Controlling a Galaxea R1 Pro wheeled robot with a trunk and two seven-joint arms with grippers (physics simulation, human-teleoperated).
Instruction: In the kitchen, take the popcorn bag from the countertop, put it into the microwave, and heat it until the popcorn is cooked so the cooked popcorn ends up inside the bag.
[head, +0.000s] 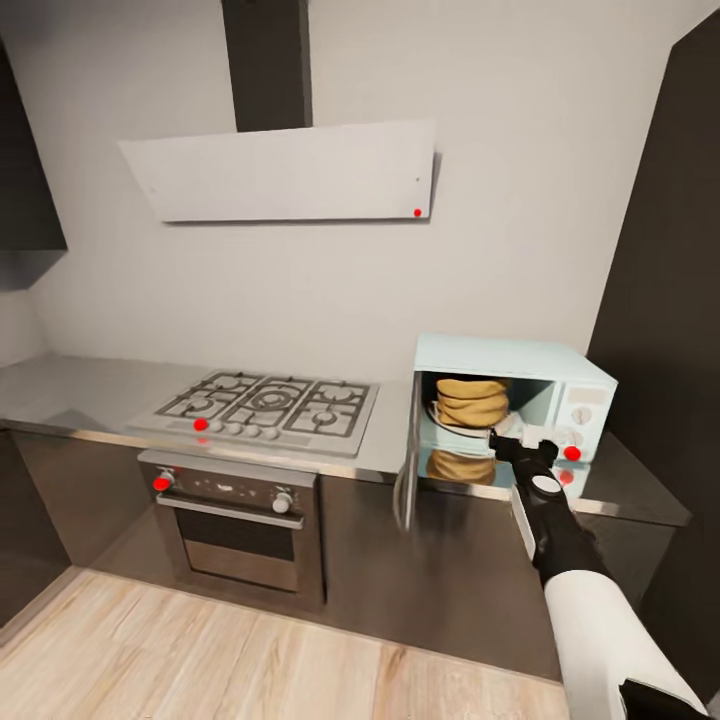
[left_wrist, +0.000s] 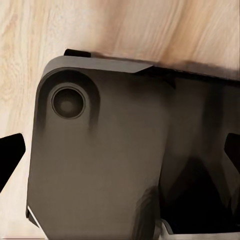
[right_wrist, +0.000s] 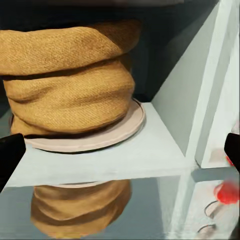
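Bag (head: 472, 402) sits on microwave (head: 560, 375) turntable (right_wrist: 127, 125), just beyond right tool (head: 522, 446), fingers spread and empty.

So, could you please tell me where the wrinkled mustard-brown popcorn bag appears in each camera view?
Head view: the mustard-brown popcorn bag sits inside the open pale mint-blue microwave, right of centre.
Right wrist view: it fills the upper left, standing on the round cream turntable plate.
Left wrist view: not in it.
Shared landmark: the microwave's red light dot, also at the right wrist view's right edge.
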